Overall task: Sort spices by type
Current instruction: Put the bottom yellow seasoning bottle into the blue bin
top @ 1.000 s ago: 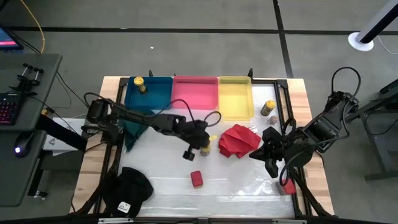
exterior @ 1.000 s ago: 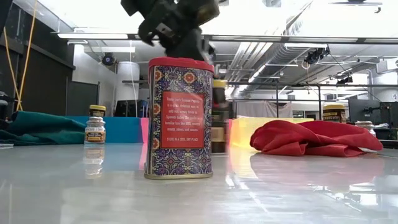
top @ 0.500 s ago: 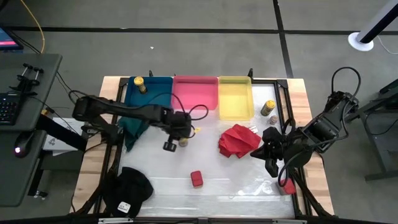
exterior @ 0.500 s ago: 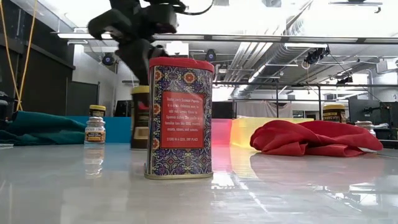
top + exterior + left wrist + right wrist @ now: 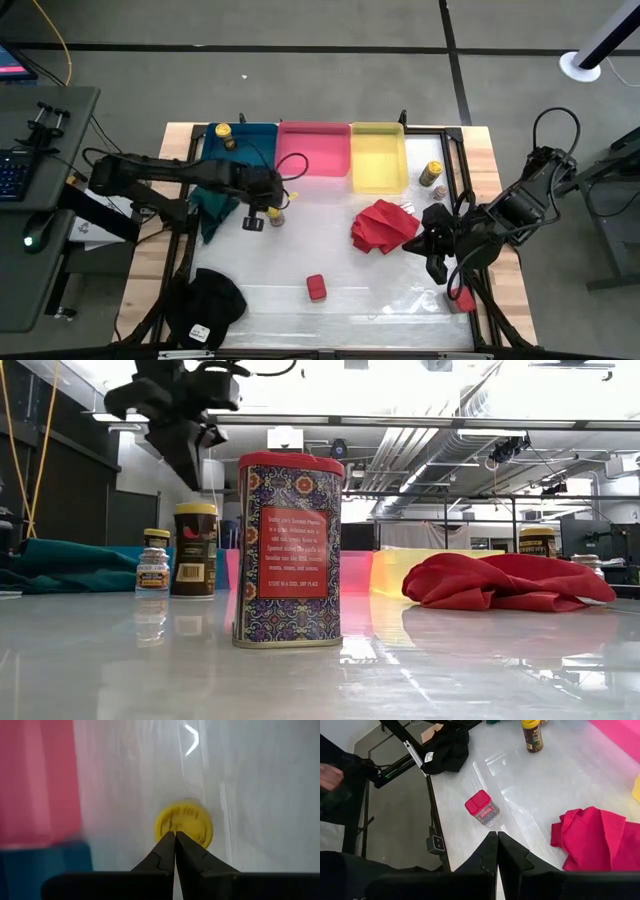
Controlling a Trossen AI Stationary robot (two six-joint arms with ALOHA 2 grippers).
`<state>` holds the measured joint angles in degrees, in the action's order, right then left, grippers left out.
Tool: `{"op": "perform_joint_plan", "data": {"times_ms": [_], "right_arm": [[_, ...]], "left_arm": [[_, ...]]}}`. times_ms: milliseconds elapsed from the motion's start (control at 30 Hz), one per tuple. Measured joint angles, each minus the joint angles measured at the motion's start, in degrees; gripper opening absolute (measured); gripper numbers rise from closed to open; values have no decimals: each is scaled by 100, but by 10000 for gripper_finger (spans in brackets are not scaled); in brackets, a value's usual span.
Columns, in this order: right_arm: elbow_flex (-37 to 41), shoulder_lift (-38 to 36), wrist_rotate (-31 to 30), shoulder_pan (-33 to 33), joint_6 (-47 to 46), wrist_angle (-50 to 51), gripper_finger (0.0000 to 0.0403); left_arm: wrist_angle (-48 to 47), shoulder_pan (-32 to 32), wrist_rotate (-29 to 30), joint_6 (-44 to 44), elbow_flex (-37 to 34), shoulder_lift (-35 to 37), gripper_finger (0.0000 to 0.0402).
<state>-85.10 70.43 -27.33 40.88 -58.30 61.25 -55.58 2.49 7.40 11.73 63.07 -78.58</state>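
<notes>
A brown round jar with a yellow lid (image 5: 275, 215) (image 5: 196, 550) (image 5: 532, 735) stands upright on the table, just in front of where the blue and pink bins meet. My left gripper (image 5: 175, 834) (image 5: 190, 460) is shut and points down over this jar's lid (image 5: 183, 824). A red patterned tin (image 5: 316, 288) (image 5: 290, 550) (image 5: 482, 807) stands near the table's near edge. Another yellow-lidded jar (image 5: 226, 135) (image 5: 153, 560) is at the blue bin's far left corner. A third (image 5: 432, 173) stands right of the yellow bin, with a small pale jar (image 5: 438, 190) beside it. My right gripper (image 5: 497, 840) (image 5: 437, 262) is shut and waits at the table's right. My left gripper's shut fingertips (image 5: 170, 845) come from above, over the near edge of the jar's yellow lid (image 5: 186, 822). The low view shows a gap between the fingers and the lid, so I cannot tell whether they touch. The jar stands upright with its base on the table.
Blue (image 5: 255, 150), pink (image 5: 315, 150) and yellow (image 5: 378, 155) bins line the far edge. A red cloth (image 5: 383, 225) lies right of centre. A teal cloth (image 5: 213, 205) and a black cloth (image 5: 210, 305) lie at the left. A second red tin (image 5: 463, 298) is by the right arm.
My left gripper has travelled from the table's middle toward the left and far edges. The yellow-lidded brown jar has slid along with it, staying upright, from beside the red cloth to just before the blue and pink bins.
</notes>
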Motion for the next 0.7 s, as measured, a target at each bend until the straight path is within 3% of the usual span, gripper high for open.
{"op": "perform_joint_plan", "data": {"times_ms": [367, 500, 700], "right_arm": [[0, 0, -2, 0, -16, -20, 0], [0, 0, -18, 0, -15, -20, 0], [0, 0, -175, 0, 17, -20, 0]], "left_arm": [[-61, 89, -52, -415, 13, 387, 12], [-71, 89, -494, -453, 13, 330, 61], [-29, 78, -566, -650, 20, 261, 179]]}}
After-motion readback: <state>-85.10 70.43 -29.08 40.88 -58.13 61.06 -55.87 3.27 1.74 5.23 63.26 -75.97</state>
